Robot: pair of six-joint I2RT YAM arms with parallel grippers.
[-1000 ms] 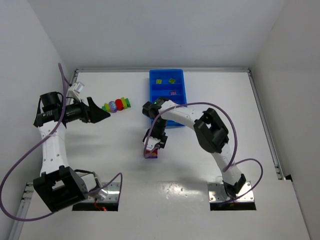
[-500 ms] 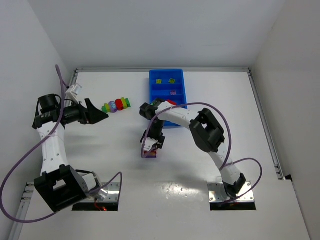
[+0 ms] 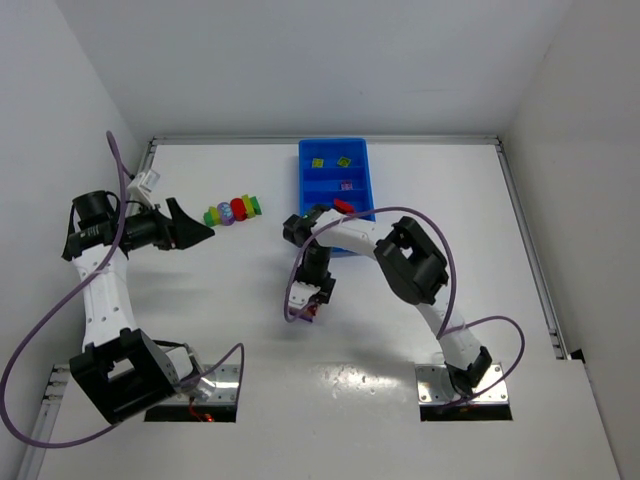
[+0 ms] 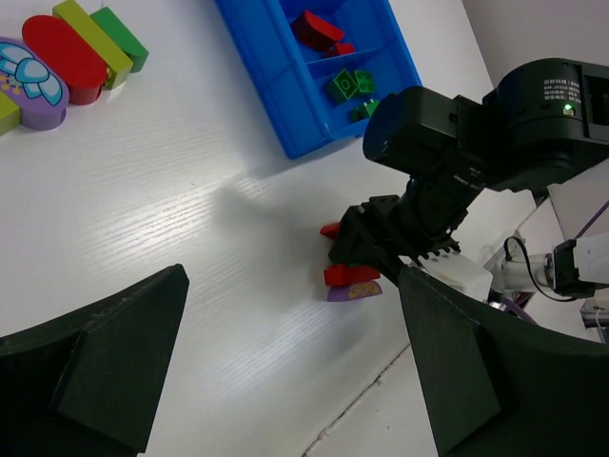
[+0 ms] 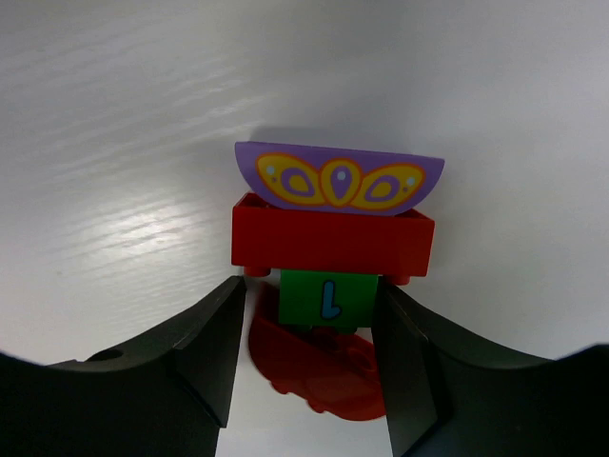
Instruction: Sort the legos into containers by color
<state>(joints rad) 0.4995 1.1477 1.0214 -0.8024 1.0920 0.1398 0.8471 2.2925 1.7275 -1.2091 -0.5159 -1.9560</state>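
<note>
The left end effector point(image 3: 193, 226) hovers above the tabletop point(image 3: 450, 190) with its jaws spread wide and nothing between them. Just off its tips, toward 2 o'clock, lies a loose row of legos point(image 3: 232, 210), yellow-green, purple, red and green, touching one another. Further right stands the blue tray point(image 3: 303, 185). Its far compartments hold yellow-green pieces point(image 3: 318, 161), with a purple one and a red brick point(image 3: 343, 206) nearer. The right arm point(image 3: 350, 232) crosses the tray's near end and hides the nearest compartment from above. At 7 o'clock from the tray, a stacked cluster point(image 5: 333, 233) sits on the tabletop (purple cap, red brick, green brick point(image 5: 328, 297)). The right end effector point(image 3: 307, 303) is half closed astride the green brick, though I cannot tell whether its pads actually press on it.
</note>
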